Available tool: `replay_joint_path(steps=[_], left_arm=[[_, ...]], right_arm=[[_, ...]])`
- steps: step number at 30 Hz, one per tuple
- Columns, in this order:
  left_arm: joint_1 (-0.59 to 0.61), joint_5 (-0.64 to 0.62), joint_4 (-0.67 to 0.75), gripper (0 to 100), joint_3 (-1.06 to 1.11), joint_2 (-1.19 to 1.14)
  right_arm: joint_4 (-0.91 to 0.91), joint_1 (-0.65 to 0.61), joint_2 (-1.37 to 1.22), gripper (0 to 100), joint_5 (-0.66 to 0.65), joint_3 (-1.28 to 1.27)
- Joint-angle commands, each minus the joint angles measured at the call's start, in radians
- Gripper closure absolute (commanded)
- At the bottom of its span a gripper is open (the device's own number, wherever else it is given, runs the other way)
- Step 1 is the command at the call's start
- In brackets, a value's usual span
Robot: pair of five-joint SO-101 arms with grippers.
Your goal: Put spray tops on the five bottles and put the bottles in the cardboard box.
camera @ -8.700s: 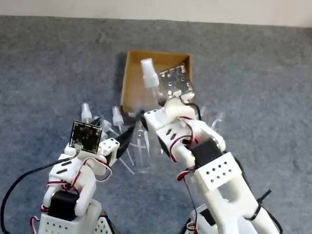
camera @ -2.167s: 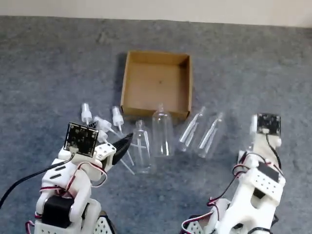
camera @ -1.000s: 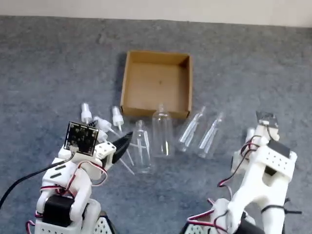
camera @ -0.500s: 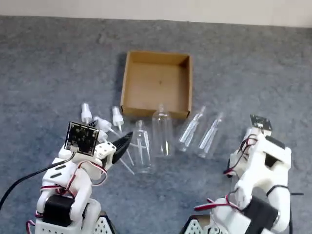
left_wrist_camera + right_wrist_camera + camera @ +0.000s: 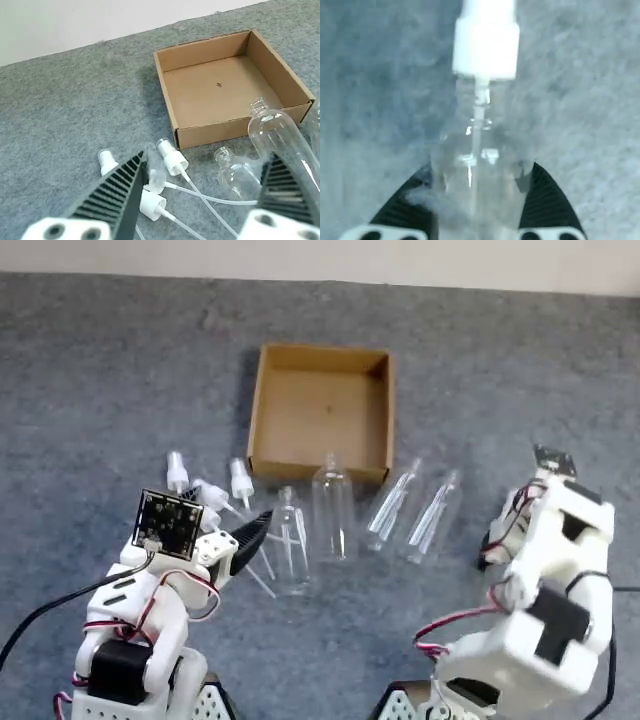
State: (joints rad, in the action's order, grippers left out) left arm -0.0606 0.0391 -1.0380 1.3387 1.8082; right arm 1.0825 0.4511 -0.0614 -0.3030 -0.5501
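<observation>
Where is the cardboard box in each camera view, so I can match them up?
High view: the cardboard box sits in the upper middle, open side up.
Left wrist view: the box lies just past the loose spray tops.
Right wrist view: not in it; here the right claw holds a capped bottle.
Shared landmark: the big clear bottle, with its neck toward the box's near wall.

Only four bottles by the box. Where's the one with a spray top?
Right wrist view: the capped bottle sits in the right claw over the carpet; that arm stands right of the lying bottles.
</observation>
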Motion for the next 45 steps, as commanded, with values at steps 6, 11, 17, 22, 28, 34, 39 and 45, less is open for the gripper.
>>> replay_joint_path(steps=[6,11,17,22,28,34,39,45], left_arm=[[0.005,0.008,0.018,71,-0.002,0.001],[0.005,0.008,0.018,71,-0.002,0.001],[0.005,0.008,0.018,71,-0.002,0.001],[0.005,0.008,0.021,71,-0.002,-0.001],[0.004,0.008,0.023,71,-0.002,-0.002],[0.004,0.008,0.023,71,-0.002,-0.002],[0.005,0.008,0.021,71,-0.002,-0.001],[0.005,0.008,0.018,71,-0.002,-0.001]], right_arm=[[0.07,-0.005,-0.211,94.3,0.061,0.302],[0.067,-0.005,-0.252,97.2,0.061,0.394],[0.022,-0.015,-0.249,99.5,0.055,0.461],[0.015,-0.012,-0.249,99.5,-0.023,0.469],[-0.042,-0.002,-0.248,99.5,-0.087,0.467],[-0.038,-0.004,-0.105,99.5,-0.178,0.432],[0.033,0.013,0.082,98.4,-0.272,0.291],[0.088,0.019,0.038,82.1,-0.304,0.243]])
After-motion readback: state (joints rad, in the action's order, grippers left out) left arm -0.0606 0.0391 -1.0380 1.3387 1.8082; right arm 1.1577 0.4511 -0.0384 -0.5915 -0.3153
